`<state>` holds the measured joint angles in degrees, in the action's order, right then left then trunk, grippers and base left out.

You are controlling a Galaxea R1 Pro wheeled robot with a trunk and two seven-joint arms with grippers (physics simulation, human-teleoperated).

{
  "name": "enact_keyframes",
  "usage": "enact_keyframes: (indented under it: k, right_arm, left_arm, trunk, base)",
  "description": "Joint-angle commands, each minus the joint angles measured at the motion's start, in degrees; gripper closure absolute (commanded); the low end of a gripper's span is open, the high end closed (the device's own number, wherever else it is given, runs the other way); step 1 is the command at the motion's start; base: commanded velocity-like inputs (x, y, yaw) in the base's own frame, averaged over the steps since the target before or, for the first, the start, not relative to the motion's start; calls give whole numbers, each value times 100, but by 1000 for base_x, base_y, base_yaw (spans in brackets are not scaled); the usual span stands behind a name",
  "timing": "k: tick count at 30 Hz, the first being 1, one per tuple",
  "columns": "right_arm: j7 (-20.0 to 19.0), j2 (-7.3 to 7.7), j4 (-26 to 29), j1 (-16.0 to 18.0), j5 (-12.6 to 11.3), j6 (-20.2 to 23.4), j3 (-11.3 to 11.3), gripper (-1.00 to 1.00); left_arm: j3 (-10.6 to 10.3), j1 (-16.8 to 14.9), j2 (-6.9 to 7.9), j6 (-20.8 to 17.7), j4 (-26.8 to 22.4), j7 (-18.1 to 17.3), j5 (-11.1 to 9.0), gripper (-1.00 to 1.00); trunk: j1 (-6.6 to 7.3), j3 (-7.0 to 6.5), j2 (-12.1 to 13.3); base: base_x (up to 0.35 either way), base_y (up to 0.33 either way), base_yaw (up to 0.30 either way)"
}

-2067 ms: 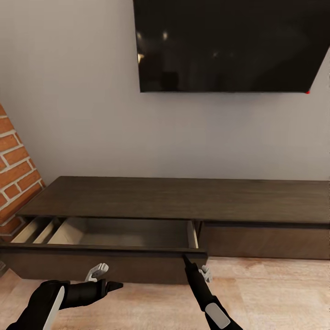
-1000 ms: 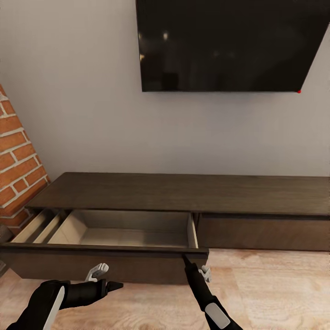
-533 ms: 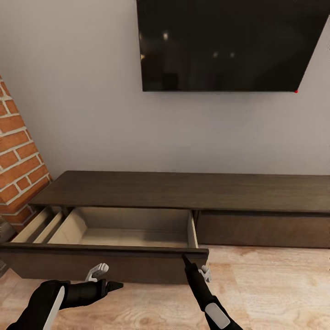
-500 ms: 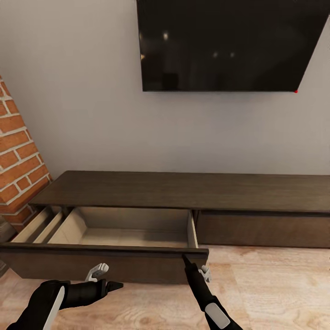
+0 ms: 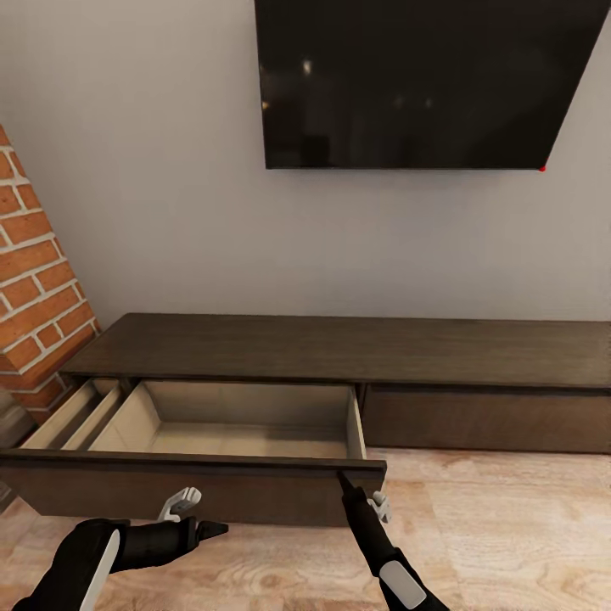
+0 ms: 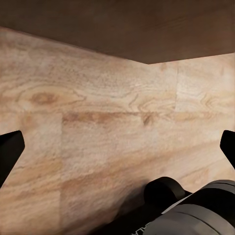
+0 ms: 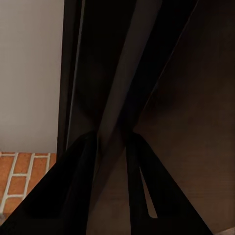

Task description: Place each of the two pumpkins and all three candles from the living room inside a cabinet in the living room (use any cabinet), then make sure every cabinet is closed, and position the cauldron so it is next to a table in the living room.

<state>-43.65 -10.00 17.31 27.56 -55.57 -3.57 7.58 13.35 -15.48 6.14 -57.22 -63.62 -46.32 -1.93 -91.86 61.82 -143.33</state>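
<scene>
The long dark brown cabinet (image 5: 339, 348) stands against the grey wall. Its left drawer (image 5: 238, 441) is pulled far out, with a bare pale beige inside and a narrow divided section at its left end. My right gripper (image 5: 344, 478) is shut on the top edge of the drawer front (image 5: 170, 488) near its right corner. In the right wrist view the right gripper (image 7: 110, 142) pinches the dark drawer front edge (image 7: 122, 73). My left gripper (image 5: 212, 528) hangs open low over the floor in front of the drawer, holding nothing, its fingertips (image 6: 10, 147) far apart. The pumpkins, candles, cauldron and table are out of view.
A black TV (image 5: 416, 81) hangs on the wall above the cabinet. The brick fireplace (image 5: 38, 288) juts in at the left, beside the drawer's end. The cabinet's right drawer (image 5: 484, 420) is closed. Light wooden floor (image 5: 509, 526) stretches to the right.
The drawer has slid further out of the cabinet while my right gripper stays shut on its front. The whole view has drawn back from the wall. The left arm holds its pose.
</scene>
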Motion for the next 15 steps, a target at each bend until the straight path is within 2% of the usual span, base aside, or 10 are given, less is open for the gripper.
enact_keyframes:
  k: [1, 15]
  right_arm:
    - [-74, 0, 18, 3, -86, 6, 60, 100]
    - [-74, 0, 18, 3, -86, 6, 60, 100]
  left_arm:
    - [1, 1, 1, 0, -1, 0, 0, -100]
    - [1, 1, 0, 0, -1, -6, 0, -100]
  trunk:
    - [1, -1, -1]
    - [1, -1, -1]
  base:
    - [-14, 0, 0]
    - [-47, 0, 0]
